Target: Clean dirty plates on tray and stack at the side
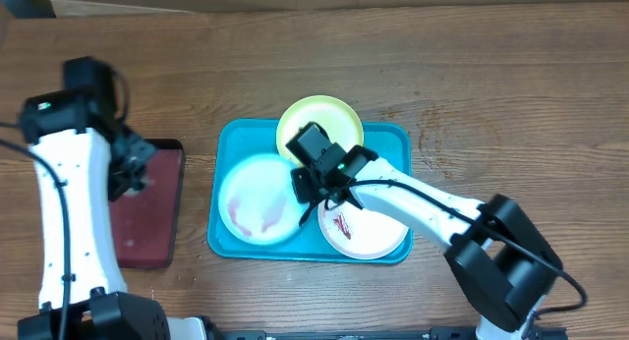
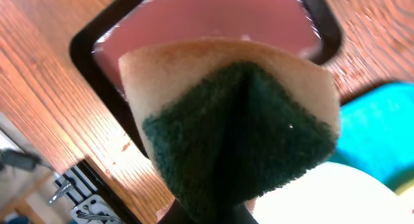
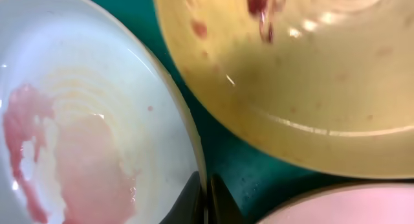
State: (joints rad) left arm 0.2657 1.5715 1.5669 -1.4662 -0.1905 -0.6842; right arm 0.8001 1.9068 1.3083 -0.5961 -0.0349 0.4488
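left arm shell: smooth white plastic arm links (image 1: 86,232), rounded edges
left arm joints: black blocky joint housings (image 1: 90,85)
left arm light: small green lit dot (image 1: 42,106) on the black housing
left arm wiring: thin black cable (image 1: 64,222) along the white link
right arm shell: white tapered plastic link (image 1: 413,210)
right arm joints: big black angular joint housing (image 1: 506,256)
right arm wiring: second thin black cable (image 1: 403,186) over the link
right gripper (image 3: 207,204): black boxy body, two dark tapered fingertips (image 3: 193,204)
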